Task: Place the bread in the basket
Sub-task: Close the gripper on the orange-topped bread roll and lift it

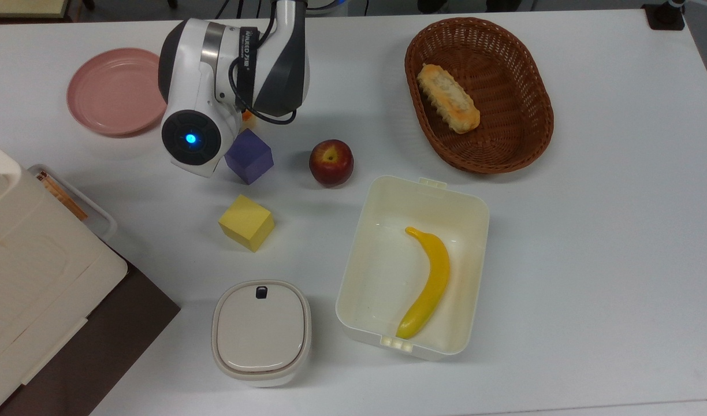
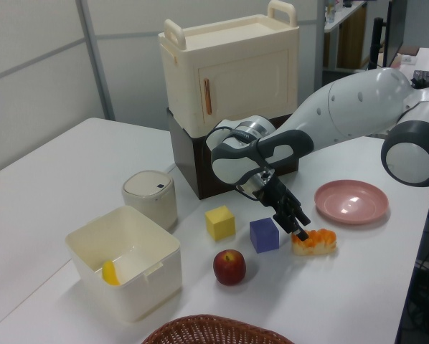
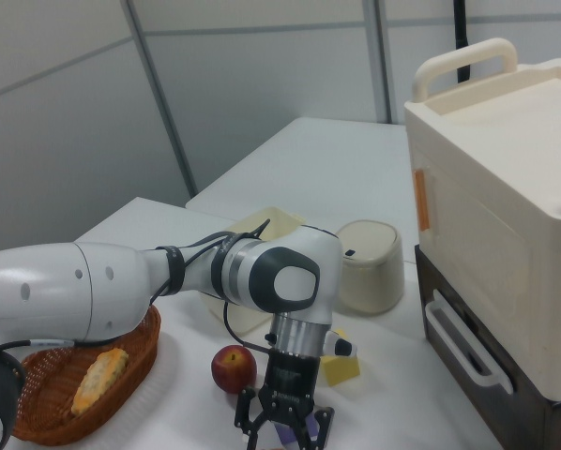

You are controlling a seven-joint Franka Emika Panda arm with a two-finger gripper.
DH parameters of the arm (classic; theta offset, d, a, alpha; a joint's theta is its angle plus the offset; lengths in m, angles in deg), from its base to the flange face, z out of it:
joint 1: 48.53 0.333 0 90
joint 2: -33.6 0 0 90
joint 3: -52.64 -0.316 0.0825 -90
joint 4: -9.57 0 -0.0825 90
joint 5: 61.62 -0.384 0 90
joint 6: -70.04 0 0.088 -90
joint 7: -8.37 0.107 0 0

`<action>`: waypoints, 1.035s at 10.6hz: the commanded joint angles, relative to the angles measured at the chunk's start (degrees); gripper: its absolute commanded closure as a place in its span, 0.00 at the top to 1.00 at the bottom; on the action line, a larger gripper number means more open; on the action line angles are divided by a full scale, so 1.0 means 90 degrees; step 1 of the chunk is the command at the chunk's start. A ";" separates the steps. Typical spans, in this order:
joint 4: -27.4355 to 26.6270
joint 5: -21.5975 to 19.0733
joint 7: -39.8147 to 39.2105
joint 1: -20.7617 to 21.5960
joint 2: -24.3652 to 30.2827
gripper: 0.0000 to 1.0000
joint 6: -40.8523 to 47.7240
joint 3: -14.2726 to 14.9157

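The bread [image 2: 319,241], a short loaf with an orange glazed top, lies on the table between the pink plate [image 2: 351,202] and the purple cube [image 2: 264,234]. My gripper [image 2: 298,228] is low over the end of the bread nearest the cube, fingers open and pointing down, with nothing held. In the top view the arm hides nearly all of the bread [image 1: 249,119]. In the right view the gripper [image 3: 282,437] shows spread fingers. The dark-brown wicker basket [image 1: 521,115] stands at the top view's upper right and holds a longer tan loaf [image 1: 449,98].
An apple [image 1: 331,162] and a yellow cube [image 1: 246,222] sit near the purple cube [image 1: 250,157]. A cream plastic box [image 1: 475,208] holds a banana [image 1: 428,283]. A lidded round container [image 1: 261,332] and a cream cabinet [image 2: 232,72] stand on the top view's left side.
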 commanded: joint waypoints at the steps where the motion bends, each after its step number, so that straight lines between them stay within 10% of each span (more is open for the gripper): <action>1: -0.0176 0.0119 -0.0102 0.0070 0.0144 0.24 -0.0222 0.0016; 3: -0.0166 0.0109 -0.0102 0.0070 0.0154 0.00 -0.0222 0.0016; 11: 0.0262 0.0041 -0.0112 0.0099 0.0856 0.00 0.0489 -0.0004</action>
